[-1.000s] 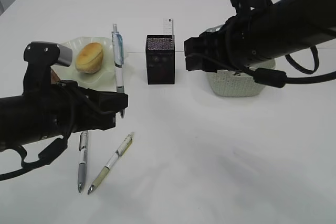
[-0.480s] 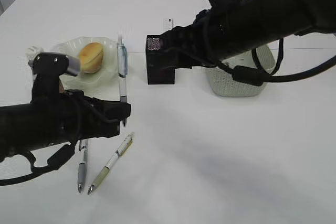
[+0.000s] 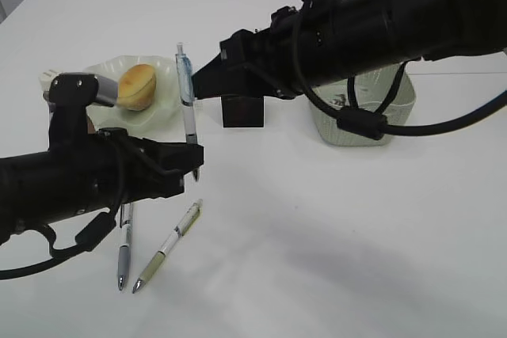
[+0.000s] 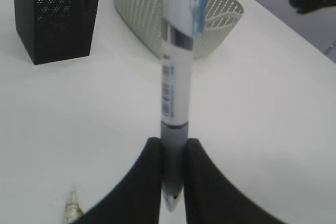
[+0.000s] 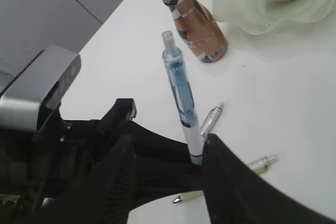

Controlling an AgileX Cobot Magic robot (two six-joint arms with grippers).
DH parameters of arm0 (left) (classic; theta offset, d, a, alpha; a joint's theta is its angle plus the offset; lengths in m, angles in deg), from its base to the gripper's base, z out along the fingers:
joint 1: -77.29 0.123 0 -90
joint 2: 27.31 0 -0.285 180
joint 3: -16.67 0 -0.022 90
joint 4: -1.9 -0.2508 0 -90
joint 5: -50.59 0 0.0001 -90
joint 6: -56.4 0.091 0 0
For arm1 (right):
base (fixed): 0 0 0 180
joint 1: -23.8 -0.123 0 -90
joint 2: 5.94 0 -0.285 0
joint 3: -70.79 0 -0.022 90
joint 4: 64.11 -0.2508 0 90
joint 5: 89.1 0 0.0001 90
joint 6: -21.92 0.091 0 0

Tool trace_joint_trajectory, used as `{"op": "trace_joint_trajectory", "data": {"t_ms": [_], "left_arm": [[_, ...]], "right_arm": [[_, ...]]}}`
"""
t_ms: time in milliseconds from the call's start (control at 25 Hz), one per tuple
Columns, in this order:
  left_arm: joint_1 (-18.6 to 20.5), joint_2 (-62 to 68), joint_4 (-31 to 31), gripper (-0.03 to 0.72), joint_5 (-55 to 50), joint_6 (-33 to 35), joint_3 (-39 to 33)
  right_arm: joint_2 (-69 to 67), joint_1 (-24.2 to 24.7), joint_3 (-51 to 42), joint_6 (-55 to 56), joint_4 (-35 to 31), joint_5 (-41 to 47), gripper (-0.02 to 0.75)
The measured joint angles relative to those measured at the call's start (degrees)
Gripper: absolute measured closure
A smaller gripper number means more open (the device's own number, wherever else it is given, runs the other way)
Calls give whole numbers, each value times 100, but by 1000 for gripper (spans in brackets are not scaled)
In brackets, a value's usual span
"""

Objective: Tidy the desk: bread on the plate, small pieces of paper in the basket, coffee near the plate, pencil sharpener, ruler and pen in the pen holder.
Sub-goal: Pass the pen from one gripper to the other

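In the exterior view, the bread (image 3: pixel 135 86) is seen lying on the plate (image 3: pixel 162 108). The holder (image 3: pixel 242 111) and basket (image 3: pixel 366 120) are partly hidden by the right arm. A pen (image 3: pixel 187 93) is held upright by the left gripper (image 3: pixel 192 162).

In the left wrist view, the jaws are clamped on the pen's tip; nothing can be made out inside the holder (image 4: pixel 55 17) or basket (image 4: pixel 152 17).

In the right wrist view, the right gripper (image 5: pixel 173 174) is shown with jaws apart beside the pen, and the coffee (image 5: pixel 191 19) stands beside the plate (image 5: pixel 247 11).
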Motion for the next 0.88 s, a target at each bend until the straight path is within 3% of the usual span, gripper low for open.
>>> {"op": "trace_joint_trajectory", "data": {"t_ms": [280,880], "left_arm": [[0,0,-307,631,326,-420,0],[0,0,-594,631,635,-720,0]], "right_arm": [[-139,0,0,-257,-472,40,397],[-157,0,0,-300,-610,-186,397]]}}
